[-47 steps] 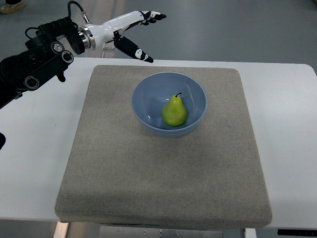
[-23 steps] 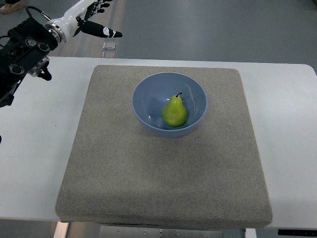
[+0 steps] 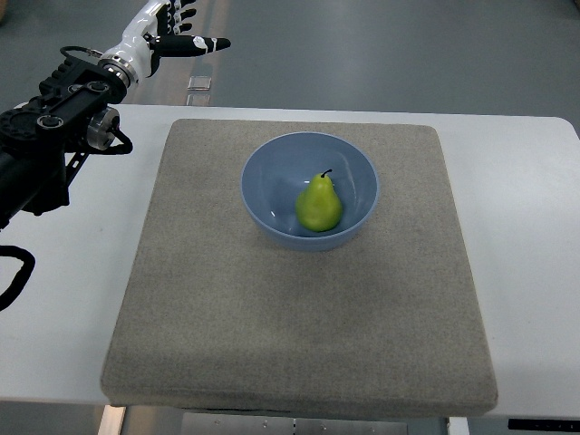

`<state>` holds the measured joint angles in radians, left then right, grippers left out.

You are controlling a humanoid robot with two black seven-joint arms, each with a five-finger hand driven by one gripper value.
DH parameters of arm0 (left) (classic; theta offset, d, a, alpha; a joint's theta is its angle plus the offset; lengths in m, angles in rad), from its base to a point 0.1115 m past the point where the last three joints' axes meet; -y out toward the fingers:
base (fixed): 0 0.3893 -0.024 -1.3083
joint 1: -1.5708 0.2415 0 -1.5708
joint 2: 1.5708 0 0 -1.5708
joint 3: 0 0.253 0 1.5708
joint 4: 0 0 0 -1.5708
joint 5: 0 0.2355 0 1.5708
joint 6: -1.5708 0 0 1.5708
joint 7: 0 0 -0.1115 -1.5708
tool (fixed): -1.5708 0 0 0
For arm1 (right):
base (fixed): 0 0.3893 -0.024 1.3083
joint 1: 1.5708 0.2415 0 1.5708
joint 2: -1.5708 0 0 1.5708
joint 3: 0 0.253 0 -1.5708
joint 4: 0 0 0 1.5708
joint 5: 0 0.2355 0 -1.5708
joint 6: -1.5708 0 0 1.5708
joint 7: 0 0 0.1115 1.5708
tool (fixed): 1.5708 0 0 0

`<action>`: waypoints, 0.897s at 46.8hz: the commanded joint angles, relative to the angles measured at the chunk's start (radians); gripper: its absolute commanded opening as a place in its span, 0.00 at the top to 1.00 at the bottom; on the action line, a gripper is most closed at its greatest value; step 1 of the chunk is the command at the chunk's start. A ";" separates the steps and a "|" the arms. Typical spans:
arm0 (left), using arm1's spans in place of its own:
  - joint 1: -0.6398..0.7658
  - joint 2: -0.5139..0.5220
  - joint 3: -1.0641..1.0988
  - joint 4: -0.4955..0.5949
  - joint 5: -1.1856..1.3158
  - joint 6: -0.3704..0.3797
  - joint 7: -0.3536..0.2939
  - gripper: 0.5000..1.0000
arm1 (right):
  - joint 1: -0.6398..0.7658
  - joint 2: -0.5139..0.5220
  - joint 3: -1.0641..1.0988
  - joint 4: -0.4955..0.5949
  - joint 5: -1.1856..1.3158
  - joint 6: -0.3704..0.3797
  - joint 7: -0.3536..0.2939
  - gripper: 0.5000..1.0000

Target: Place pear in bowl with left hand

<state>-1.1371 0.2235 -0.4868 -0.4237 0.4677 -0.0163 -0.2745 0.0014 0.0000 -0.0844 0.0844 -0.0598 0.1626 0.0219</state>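
While the left hand [image 3: 172, 27] is hanging past the table's far left corner, its position is differing only a little from half a second back: the thumb is pointing right at about the same height, but the black forearm [image 3: 54, 136] is now sitting lower and further over the white table [image 3: 63, 272], with more of its joints in frame. Against the frame a second ago the change is bigger: then the hand was reaching close to the mat's far edge, now it is well apart from it, up at the top of the picture. Fingers are lying stretched out and loose, gripping nothing.

Pear [image 3: 319, 205] is sitting inside the blue bowl [image 3: 272, 172], same spot in all three frames, nothing touching it. It is looking yellow-green, smooth, wide at the base and narrowing upward, with a short dark curved stem at the top. It is resting just slightly right of the bowl's middle. Bowl is standing on the grey mat [image 3: 299, 326], toward the mat's far half, and the mat is covering most of the table.

Hand is right at the top edge, but the thumb and fingertips are still showing clearly. Forearm is running out of the left edge. Bowl's near wall is hiding the pear's underside contact.
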 commanded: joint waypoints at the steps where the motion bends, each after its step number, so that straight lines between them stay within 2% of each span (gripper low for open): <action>1: 0.017 -0.026 -0.001 0.025 -0.081 0.003 0.000 0.02 | 0.000 0.000 0.000 0.000 0.000 0.000 0.000 0.15; 14: 0.030 -0.035 -0.003 0.045 -0.365 0.004 0.006 0.02 | 0.000 0.000 0.000 0.000 0.000 0.000 0.001 0.15; 22: 0.031 -0.053 -0.006 0.049 -0.468 0.015 0.106 0.02 | 0.000 0.000 0.000 0.000 0.000 0.000 0.001 0.15; 28: 0.056 -0.070 -0.010 0.046 -0.508 0.033 0.113 0.02 | 0.000 0.000 0.000 0.000 0.000 0.000 0.001 0.15; 35: 0.075 -0.072 -0.013 0.048 -0.567 -0.005 0.110 0.03 | 0.000 0.000 0.000 0.000 0.000 0.000 0.001 0.15; 42: 0.086 -0.070 -0.061 0.066 -0.606 -0.122 0.081 0.03 | 0.000 0.000 0.000 0.000 0.000 0.000 0.001 0.15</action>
<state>-1.0517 0.1522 -0.5249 -0.3726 -0.1321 -0.0839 -0.1715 0.0014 0.0000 -0.0843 0.0844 -0.0598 0.1627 0.0226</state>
